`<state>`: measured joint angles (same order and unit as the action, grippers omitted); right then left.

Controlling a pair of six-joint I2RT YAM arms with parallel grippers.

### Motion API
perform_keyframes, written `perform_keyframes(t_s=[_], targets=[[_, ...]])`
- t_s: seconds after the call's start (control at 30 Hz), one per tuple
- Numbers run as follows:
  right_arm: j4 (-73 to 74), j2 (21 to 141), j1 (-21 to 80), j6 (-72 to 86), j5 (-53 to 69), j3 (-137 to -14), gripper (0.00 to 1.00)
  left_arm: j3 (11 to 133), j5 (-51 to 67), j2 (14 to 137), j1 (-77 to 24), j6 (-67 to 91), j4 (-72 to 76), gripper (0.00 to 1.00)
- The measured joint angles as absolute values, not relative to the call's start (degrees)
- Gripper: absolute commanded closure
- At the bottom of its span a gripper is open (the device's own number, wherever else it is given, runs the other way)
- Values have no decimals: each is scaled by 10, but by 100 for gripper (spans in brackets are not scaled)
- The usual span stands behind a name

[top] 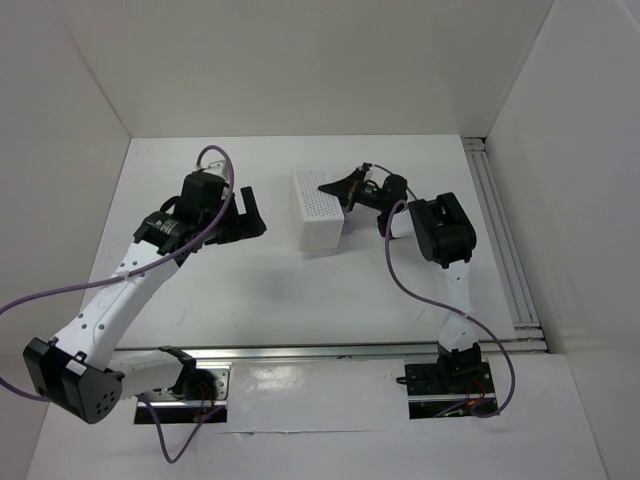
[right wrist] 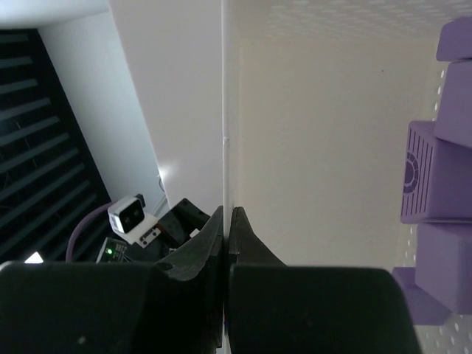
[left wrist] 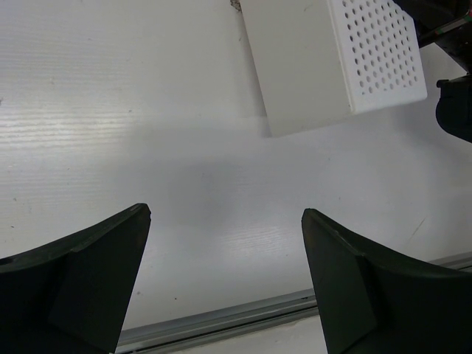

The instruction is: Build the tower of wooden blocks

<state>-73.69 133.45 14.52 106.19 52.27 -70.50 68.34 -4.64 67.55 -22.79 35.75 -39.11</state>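
as my right gripper (right wrist: 227, 215) was pinched together on the thin wall of the white tray (right wrist: 317, 147), its two dark fingers met on that edge with no gap between them. from my right wrist i looked along the inside of the tray, and the wood blocks (right wrist: 435, 177) were there — several lilac pieces bunched at the right border of that view, touching one another and lying against the tray's perforated face. one of them showed a ribbed side with a round mark. i could not tell from there whether they stood one on another or merely lay heaped.

from overhead, the right gripper (top: 333, 187) reached in at the right side of the white tray (top: 320, 215), which sat near the middle of the table (top: 300, 300) with its perforated face turned up toward the camera. the blocks were mostly hidden in that view.

my left gripper (top: 250, 212) hung just left of the tray, apart from it and pointing toward it. its fingers were spread wide — from my left wrist, the left gripper (left wrist: 226, 212) framed only bare table (left wrist: 110, 110), with the white tray (left wrist: 302, 66) beyond and to the right, and a metal rail (left wrist: 221, 316) along the bottom.
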Motion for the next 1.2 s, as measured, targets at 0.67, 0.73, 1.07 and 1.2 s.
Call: perform_keyframes(t_s=[0.67,0.73,1.07,1.2], targets=[[-738,1386,148,1104,499,-811,100,682,-46,659,-223,343,-400,3],[-738,1399,154,1105,497,-825,100,682,-46,659,-223,343,-401,3],[-733,1441,217,1096,505,-937,100,682,-48,659,-219,341,-407,3],[-737,1440,229,1088,528,-966,100,683,-55,659,-217,332,-411,3]])
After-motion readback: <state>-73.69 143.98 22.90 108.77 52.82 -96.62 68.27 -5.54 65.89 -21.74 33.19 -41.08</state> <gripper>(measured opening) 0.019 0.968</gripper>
